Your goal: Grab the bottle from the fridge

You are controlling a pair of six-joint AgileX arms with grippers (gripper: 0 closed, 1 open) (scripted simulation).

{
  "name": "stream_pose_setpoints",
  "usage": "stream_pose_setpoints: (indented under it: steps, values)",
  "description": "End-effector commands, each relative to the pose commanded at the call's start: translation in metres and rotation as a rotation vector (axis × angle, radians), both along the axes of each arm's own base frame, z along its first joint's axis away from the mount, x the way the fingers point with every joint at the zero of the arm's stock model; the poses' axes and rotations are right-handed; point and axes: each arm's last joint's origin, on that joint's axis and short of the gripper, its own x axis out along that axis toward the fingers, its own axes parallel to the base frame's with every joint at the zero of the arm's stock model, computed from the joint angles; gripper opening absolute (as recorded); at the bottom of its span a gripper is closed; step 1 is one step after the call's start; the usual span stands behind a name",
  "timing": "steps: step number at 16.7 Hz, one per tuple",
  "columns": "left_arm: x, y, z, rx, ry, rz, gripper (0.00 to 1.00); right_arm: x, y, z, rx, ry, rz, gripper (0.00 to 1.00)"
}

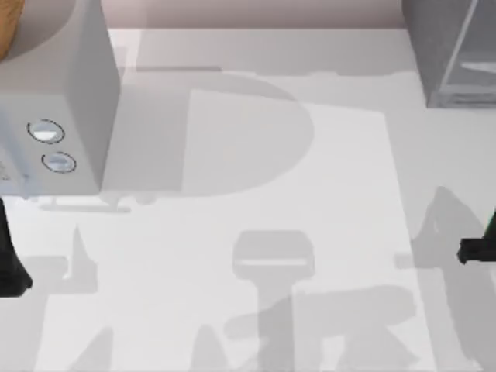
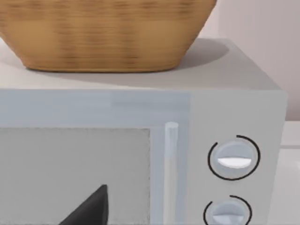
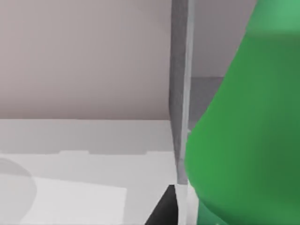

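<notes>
Tabletop (image 1: 256, 232) runs pale and bare across the middle of the top view, crossed by grey shadows, and this wide central stretch is the open room between the two arms. At the near left edge a dark piece of my left arm (image 1: 12, 267) pokes in, low beside the front of the microwave; I cannot tell how its fingers stand. At the right edge, about level with it, the right gripper (image 1: 474, 249) shows as a dark stub with a sliver of green at the frame border, and the spread of its fingers cannot be told either.

In the right wrist view the bottle (image 3: 248, 136) looms very close, a bright green body swelling below a narrower upper part, with a dark fingertip (image 3: 164, 208) beside its base. Whether the fingers actually clamp it cannot be made out. Just beside the bottle stands a thin upright light grey frame edge (image 3: 180, 93), with the white table and a pinkish wall (image 3: 84, 56) beyond.

Farther back on the left, the microwave (image 1: 74, 85) sits with two round knobs (image 2: 233, 158) facing the arm, a wicker basket (image 2: 103, 33) resting on its top. At the far right corner the fridge (image 1: 453, 50) stands, its pale glass pane framed in light grey, tight against the table's right edge
</notes>
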Motion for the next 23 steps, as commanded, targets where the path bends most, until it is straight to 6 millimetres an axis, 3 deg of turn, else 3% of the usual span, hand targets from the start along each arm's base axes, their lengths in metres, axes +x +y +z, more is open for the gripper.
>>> stream_pose_setpoints:
  steps: [6,10,18,23]
  values:
    - [0.0,0.0,0.0,0.0,0.0,0.0,1.0,-0.008,0.054,-0.02,-0.002,-0.002,0.004,0.0]
    - [0.0,0.0,0.0,0.0,0.0,0.0,1.0,-0.019,0.076,-0.032,0.005,-0.011,0.006,0.0]
    - [0.0,0.0,0.0,0.0,0.0,0.0,1.0,-0.023,0.08,-0.036,0.006,-0.012,0.005,0.0]
    - [0.0,0.0,0.0,0.0,0.0,0.0,1.0,-0.004,0.083,-0.048,-0.006,-0.007,0.001,0.0]
